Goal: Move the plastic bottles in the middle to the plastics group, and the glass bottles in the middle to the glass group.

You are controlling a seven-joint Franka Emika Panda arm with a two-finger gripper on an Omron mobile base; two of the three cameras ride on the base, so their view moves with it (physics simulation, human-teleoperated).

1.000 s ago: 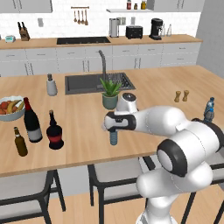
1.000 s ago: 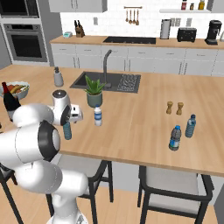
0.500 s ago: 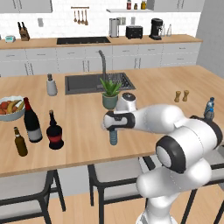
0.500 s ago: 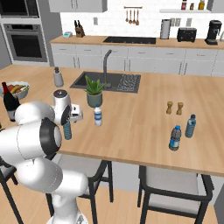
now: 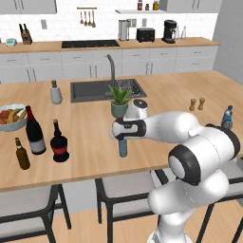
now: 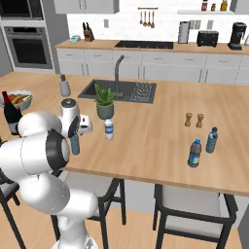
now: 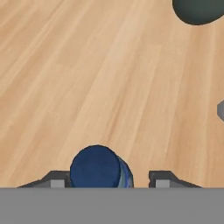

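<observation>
From the hand view I see my gripper [image 7: 107, 183] down over the bluish bottle [image 5: 123, 147], which stands upright near the front edge of the wooden island [image 5: 90, 128]; the blue cap sits between the fingertips, but I cannot tell whether they actually pinch it. Close behind it are the potted plant [image 5: 119, 101] and the white-label bottle [image 6: 109, 129], with the sink [image 5: 95, 90] further back. Left stand the squat dark bottle [image 5: 59, 143], wine bottle [image 5: 34, 131], beer bottle [image 5: 21, 154] and a bowl [image 5: 10, 124] holding fruit; the blue-labelled bottle [image 6: 194, 153] is far right.
</observation>
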